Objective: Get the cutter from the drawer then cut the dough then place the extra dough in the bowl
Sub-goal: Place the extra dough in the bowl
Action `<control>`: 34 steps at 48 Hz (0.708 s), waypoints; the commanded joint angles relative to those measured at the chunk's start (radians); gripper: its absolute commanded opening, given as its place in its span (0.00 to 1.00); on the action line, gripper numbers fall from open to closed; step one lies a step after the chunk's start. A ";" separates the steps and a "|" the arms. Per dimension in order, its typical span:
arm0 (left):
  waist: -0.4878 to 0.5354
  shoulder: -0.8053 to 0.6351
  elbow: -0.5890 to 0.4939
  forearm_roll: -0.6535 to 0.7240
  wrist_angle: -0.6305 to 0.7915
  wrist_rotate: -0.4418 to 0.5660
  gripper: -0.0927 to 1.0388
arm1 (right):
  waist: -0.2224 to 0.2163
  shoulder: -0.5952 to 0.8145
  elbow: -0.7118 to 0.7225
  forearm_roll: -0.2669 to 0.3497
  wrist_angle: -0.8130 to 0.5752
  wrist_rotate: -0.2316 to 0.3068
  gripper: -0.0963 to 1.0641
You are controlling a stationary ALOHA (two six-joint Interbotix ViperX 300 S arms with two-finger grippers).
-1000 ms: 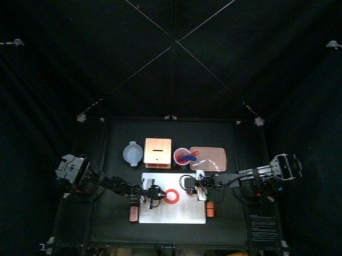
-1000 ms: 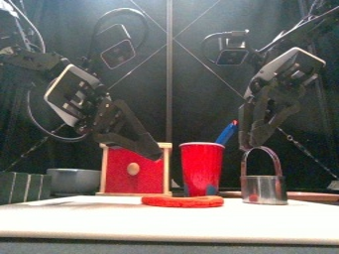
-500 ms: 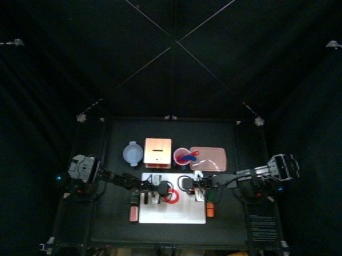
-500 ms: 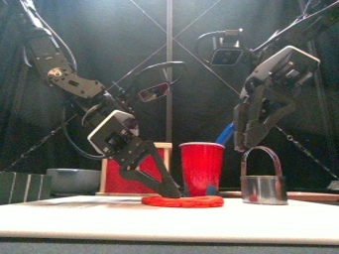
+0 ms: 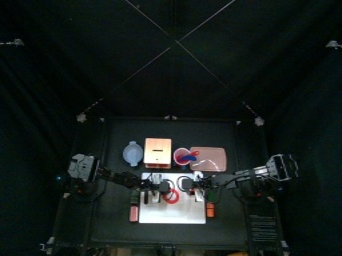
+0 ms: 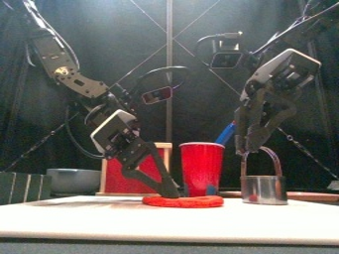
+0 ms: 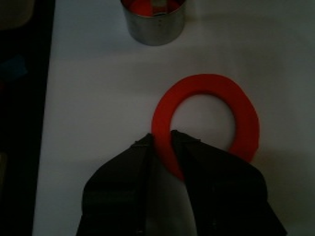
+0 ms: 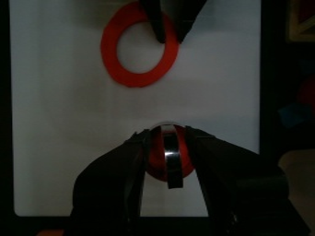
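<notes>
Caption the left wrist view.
Left gripper pinches the red dough ring on the white board; metal cutter stands beyond.

White board (image 6: 79, 213) is left bare in front of dough ring (image 6: 183, 200). Behind the ring, passage is closed by wooden box (image 6: 133, 171) and red cup (image 6: 203, 169). Its left rim is taken by left gripper (image 6: 169, 189). Cutter (image 6: 264, 187) is noted to its right.

A board (image 5: 158, 214) lies at the front middle of the table (image 5: 120, 132). On it a dough ring (image 6: 183, 200) lies near the middle, with a cutter (image 6: 264, 189) standing to its right, apart from it. The left hand (image 6: 171, 190) straddles the ring's rim; the right hand (image 6: 252, 149) hangs above the cutter. Behind the board, from left to right, stand a bowl (image 5: 131, 153), a box (image 5: 158, 150), a cup (image 5: 185, 156) and a tray (image 5: 217, 158), with the cup at the tray's left end.
</notes>
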 commanded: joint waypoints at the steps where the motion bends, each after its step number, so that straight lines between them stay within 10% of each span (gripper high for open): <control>1: 0.011 -0.005 0.005 -0.003 0.012 0.000 0.60 | -0.002 -0.011 -0.021 0.003 -0.003 0.000 0.73; 34: 0.008 -0.476 0.198 0.067 -0.244 0.006 0.59 | -0.008 -0.015 -0.032 -0.005 0.035 -0.003 0.73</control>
